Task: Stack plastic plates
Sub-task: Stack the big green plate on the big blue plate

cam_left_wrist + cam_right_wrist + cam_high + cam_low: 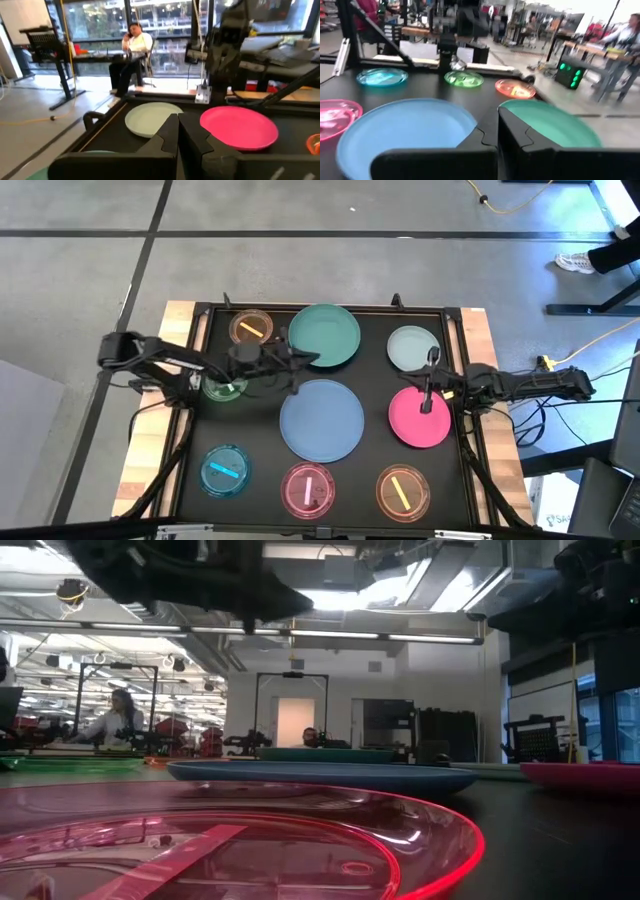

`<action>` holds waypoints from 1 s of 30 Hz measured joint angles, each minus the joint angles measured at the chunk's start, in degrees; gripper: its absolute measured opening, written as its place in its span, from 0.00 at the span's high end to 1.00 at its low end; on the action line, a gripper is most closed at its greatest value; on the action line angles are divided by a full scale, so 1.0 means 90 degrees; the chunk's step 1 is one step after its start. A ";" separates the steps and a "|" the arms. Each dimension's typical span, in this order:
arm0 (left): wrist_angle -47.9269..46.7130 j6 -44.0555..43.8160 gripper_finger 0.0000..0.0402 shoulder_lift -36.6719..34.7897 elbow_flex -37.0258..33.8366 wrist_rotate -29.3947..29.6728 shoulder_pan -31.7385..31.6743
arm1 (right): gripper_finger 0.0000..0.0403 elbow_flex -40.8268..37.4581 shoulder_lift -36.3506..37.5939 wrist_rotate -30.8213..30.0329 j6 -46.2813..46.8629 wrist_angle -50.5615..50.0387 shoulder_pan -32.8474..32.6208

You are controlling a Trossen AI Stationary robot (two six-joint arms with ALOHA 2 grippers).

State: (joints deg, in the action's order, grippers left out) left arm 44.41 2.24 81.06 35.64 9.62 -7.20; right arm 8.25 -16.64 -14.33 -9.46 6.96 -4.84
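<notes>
Left gripper (296, 362) hovers over the black tray (372, 470), its tip between the teal plate (325, 335) and the large blue-grey plate (322, 420); in its wrist view the two fingers (170, 135) meet with no gap. Just behind that arm's wrist lies the small green dish (225, 387), partly under the arm, and farther toward the tray's back edge the orange dish (251, 328). At the tray's front left corner lies the blue dish (225, 470) with its stripe.

Right gripper (429, 367) hangs over the far rim of the pink plate (419, 418), between it and the pale mint plate (412, 347); its fingers (512, 132) are likewise pressed together, holding nothing. Along the front edge lie the translucent pink dish (309, 489) and a second orange dish (403, 490), each with a centre stripe.

All the plates lie singly on the tray, apart from one another, none stacked. The tray rests on a wooden table (486, 330). Beyond the table, in the left wrist view, a seated person (131, 55) shows by the windows.
</notes>
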 joint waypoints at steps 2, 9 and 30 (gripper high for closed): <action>0.0002 0.0000 1.00 0.0331 0.0290 0.0035 -0.0086 | 0.99 0.0000 0.0000 -0.0105 -0.0183 0.0159 0.0000; -0.1234 -0.0024 0.91 0.1187 0.1171 -0.0025 -0.0377 | 0.99 0.0000 -0.0002 -0.0125 -0.0650 0.0555 0.0000; -0.3444 0.0651 0.58 0.2549 0.1998 0.0470 -0.0622 | 0.99 0.0002 -0.0019 -0.0121 -0.0411 0.0199 0.0000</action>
State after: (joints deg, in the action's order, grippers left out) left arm 13.41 8.10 104.00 53.63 13.85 -12.79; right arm 8.27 -16.82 -15.42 -13.16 8.75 -4.84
